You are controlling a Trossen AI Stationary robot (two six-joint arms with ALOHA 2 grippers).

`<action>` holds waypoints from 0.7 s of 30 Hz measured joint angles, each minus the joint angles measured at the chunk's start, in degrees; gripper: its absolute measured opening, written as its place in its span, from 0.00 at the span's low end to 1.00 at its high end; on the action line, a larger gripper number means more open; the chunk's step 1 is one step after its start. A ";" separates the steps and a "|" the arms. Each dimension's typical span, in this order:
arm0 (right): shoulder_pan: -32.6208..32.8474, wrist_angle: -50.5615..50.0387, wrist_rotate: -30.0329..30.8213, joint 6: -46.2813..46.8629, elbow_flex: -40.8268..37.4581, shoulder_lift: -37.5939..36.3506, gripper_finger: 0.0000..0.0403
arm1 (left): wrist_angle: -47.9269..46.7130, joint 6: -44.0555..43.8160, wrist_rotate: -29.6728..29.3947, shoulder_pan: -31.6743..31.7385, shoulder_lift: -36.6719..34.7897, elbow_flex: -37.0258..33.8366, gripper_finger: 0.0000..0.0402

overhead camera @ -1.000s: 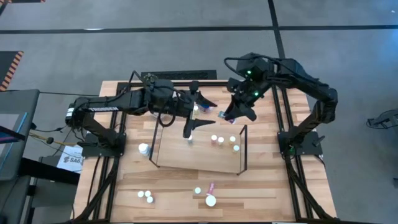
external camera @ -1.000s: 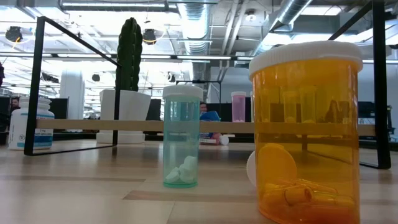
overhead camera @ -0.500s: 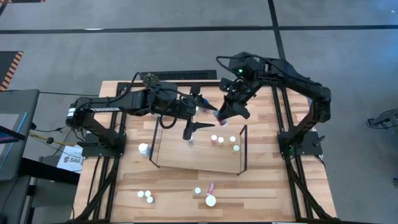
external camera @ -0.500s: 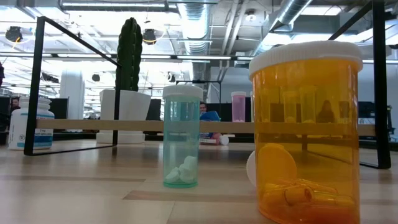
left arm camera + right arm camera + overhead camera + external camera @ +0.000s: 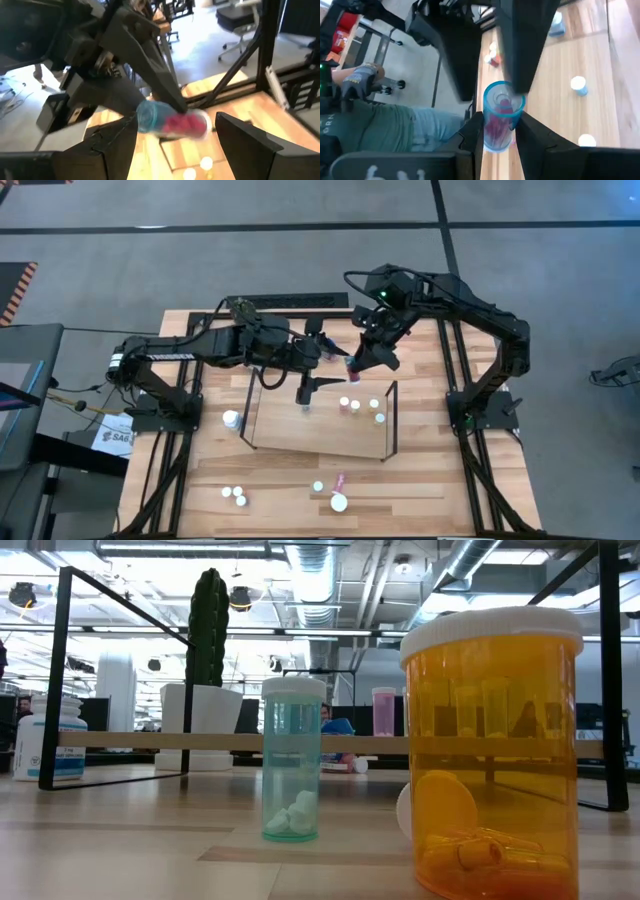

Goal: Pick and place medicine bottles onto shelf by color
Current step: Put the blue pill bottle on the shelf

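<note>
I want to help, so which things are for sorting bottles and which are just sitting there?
For the job: pink-filled bottle in the right arm's jaws, by the left arm's open jaws; shelf; teal bottle; orange bottle.
Just lying about: cactus; its white pot.

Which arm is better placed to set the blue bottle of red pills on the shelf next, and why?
Probably the right: the right gripper already grips the blue bottle above the shelf's back edge. The left gripper is open beside it, holding nothing.
</note>
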 joint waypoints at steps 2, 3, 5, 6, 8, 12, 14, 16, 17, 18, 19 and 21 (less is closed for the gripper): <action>-0.21 -2.12 -1.32 -0.46 0.10 -0.07 0.27 | -1.14 1.72 -1.39 -0.04 -0.06 -0.12 0.63; -0.21 -3.50 -1.98 -0.58 0.11 -0.13 0.27 | -1.13 3.00 -1.57 -0.04 -0.07 -0.15 0.63; -0.16 -4.95 -2.93 -1.04 0.11 -0.17 0.27 | -0.73 5.65 -1.25 -0.02 -0.30 -0.15 0.63; -0.14 -5.49 -3.28 -1.65 0.11 -0.17 0.27 | -0.33 6.89 -0.62 -0.02 -0.42 -0.15 0.63; -0.07 -6.29 -4.53 -1.89 0.13 0.01 0.27 | -0.09 9.49 0.54 -0.07 -0.48 -0.15 0.63; 0.36 -5.93 -5.99 -1.89 0.13 0.24 0.27 | 1.72 14.46 2.77 -0.09 -0.46 -0.15 0.63; 0.40 -5.66 -6.49 -1.89 0.13 0.22 0.27 | 2.11 15.68 4.07 -0.05 -0.48 -0.15 0.63; 0.39 -5.11 -6.51 -1.89 0.13 0.22 0.27 | 2.31 16.42 4.96 -0.04 -0.41 -0.15 0.63; 0.38 -4.60 -6.51 -1.87 0.13 0.22 0.27 | 2.69 16.57 5.38 -0.07 -0.27 -0.14 0.63; 0.38 -3.87 -6.51 -1.72 0.13 0.22 0.27 | 3.06 16.67 5.63 -0.07 0.01 -0.11 0.63; 0.38 -2.92 -6.51 -1.44 0.13 0.22 0.27 | 3.39 16.69 5.84 -0.07 0.31 -0.11 0.63; 0.38 -0.95 -6.54 -0.87 0.13 0.22 0.27 | 3.75 16.98 6.61 -0.07 0.82 -0.11 0.63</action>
